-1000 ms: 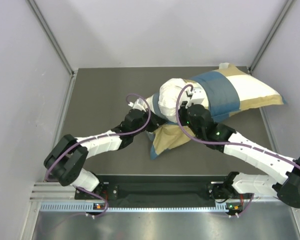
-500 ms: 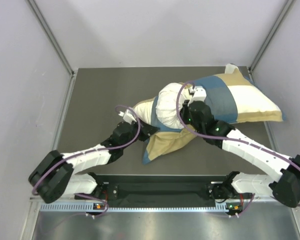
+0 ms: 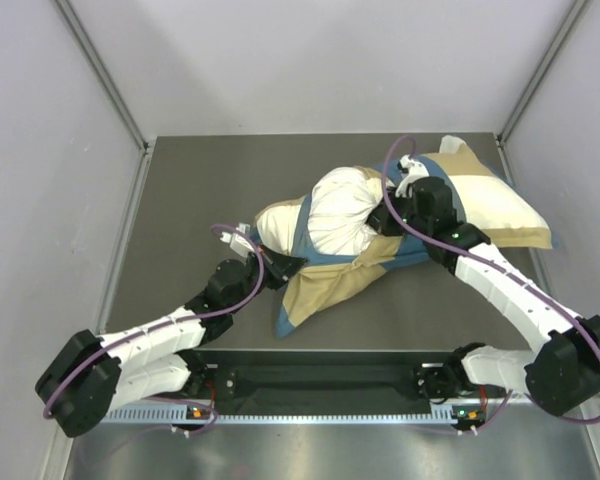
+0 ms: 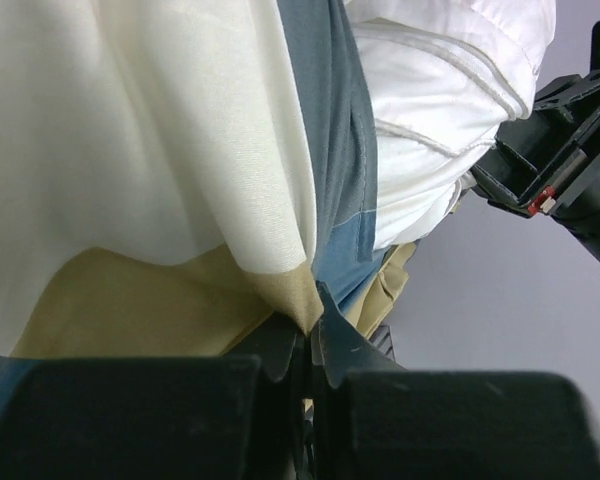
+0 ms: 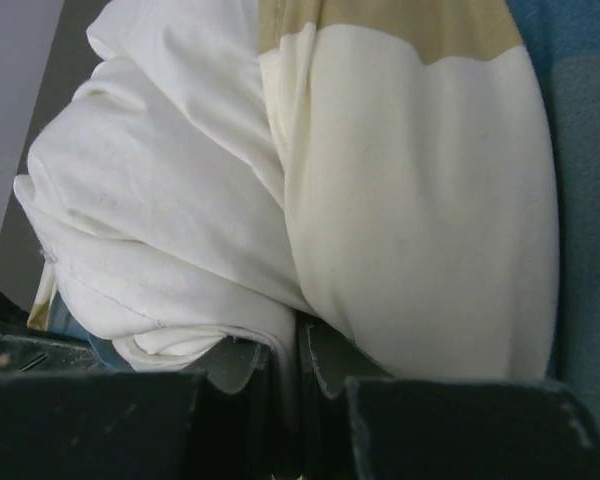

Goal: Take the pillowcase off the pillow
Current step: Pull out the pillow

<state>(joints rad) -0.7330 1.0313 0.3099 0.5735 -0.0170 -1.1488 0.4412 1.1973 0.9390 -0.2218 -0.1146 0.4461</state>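
Checked cloth in blue, tan and cream, the pillowcase (image 3: 325,285), lay bunched across the middle of a dark grey tabletop (image 3: 195,180). The white pillow (image 3: 340,205) bulged out of its open end. From above, the left arm (image 3: 160,330) reached to the case's near-left edge and the right arm (image 3: 500,285) to the pillow's right side, but how either arm's jaws stood was hard to make out there. The left wrist view showed more: the left jaws were pinched tight on a fold of tan and blue pillowcase cloth. The right wrist view showed the right jaws closed narrowly on a fold of white pillow, just beside a cream panel of the case.
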